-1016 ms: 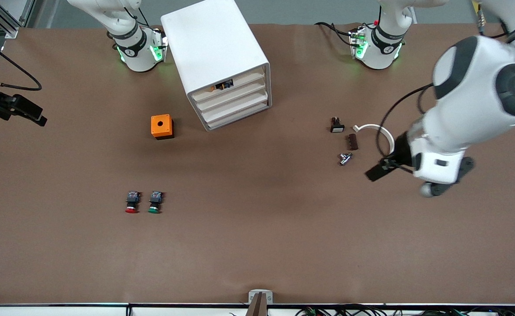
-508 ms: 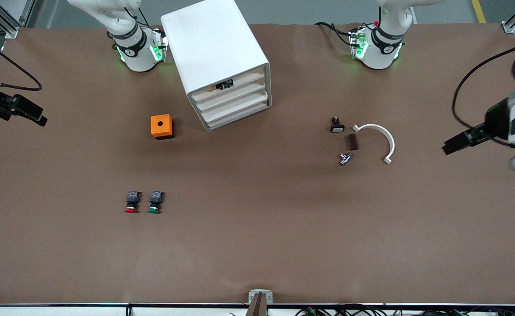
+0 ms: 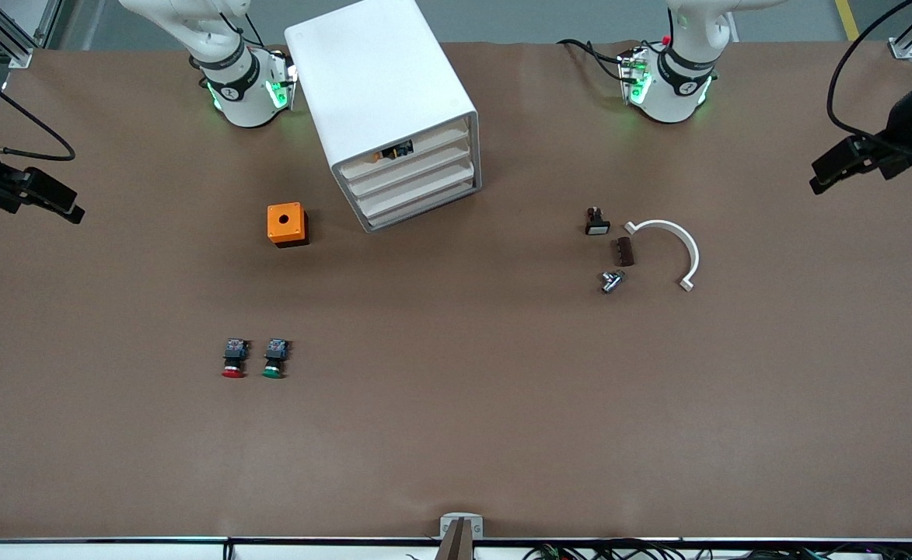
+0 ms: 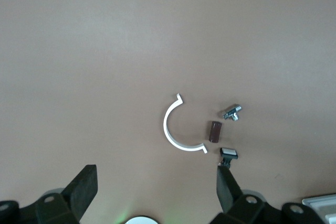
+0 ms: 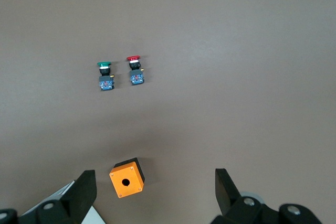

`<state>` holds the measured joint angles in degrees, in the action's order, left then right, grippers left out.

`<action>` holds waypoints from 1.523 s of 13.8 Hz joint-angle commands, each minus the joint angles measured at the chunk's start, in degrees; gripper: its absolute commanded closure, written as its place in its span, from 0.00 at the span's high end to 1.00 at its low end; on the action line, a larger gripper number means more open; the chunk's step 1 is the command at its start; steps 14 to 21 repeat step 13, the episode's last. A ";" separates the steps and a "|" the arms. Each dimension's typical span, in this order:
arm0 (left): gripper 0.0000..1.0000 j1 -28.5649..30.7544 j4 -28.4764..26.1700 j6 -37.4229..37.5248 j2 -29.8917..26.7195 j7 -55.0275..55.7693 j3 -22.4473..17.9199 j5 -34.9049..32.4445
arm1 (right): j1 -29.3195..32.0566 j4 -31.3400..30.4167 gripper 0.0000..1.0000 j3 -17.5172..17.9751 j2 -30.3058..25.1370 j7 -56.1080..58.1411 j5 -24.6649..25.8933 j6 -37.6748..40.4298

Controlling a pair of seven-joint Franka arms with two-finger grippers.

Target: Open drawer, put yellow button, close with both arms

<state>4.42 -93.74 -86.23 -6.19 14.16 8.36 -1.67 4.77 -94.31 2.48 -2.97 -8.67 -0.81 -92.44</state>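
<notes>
Both claws spread, high over table: left claw point(image 4: 155, 190), right claw point(image 5: 152, 192). No legible labels.

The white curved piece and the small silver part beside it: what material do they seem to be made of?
The white curved piece looks like matte plastic: uniformly white and thin, with no shine, though painted metal cannot be excluded. The small silver part looks like bare metal, since it shows bright glints in both the front and left wrist views.
</notes>
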 commanded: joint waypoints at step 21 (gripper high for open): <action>1.00 -0.02 0.76 2.38 -0.84 -5.64 0.51 -0.35 | 0.94 -0.61 1.00 0.60 -0.81 0.59 0.02 0.51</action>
